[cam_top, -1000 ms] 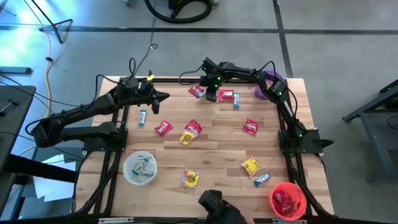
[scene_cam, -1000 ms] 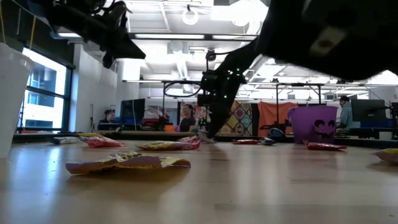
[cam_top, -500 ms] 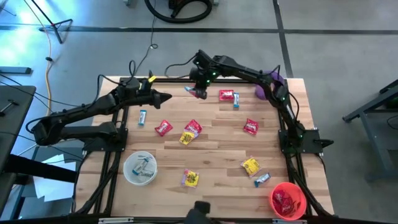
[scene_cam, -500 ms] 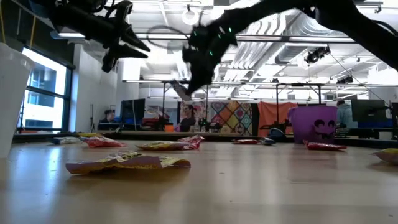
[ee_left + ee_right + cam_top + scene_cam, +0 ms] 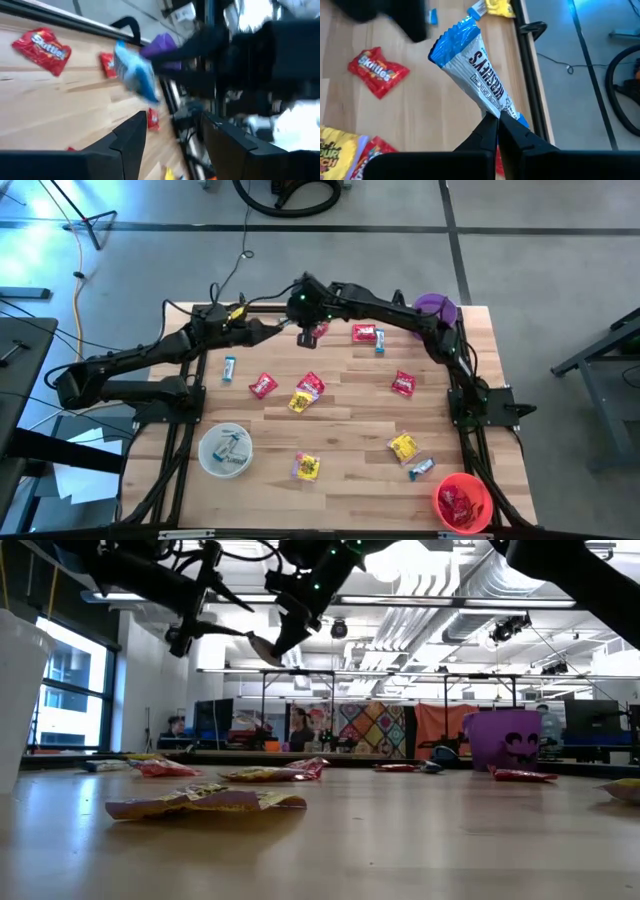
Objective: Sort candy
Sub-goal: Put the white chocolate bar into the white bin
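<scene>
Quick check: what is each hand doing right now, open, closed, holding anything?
Left hand: open, empty, facing the blue-and-white candy bar.
Right hand: closed on the blue-and-white candy bar, held above the table.

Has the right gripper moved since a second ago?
Yes. The right gripper, shut on a blue-and-white candy, has swung away from the purple bowl toward the left gripper.

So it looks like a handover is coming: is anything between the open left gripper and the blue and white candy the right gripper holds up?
Nothing visible. The right gripper pinches the blue and white candy in the air above the table's far edge, and the left gripper faces it with its fingers apart and only open air between.
</scene>
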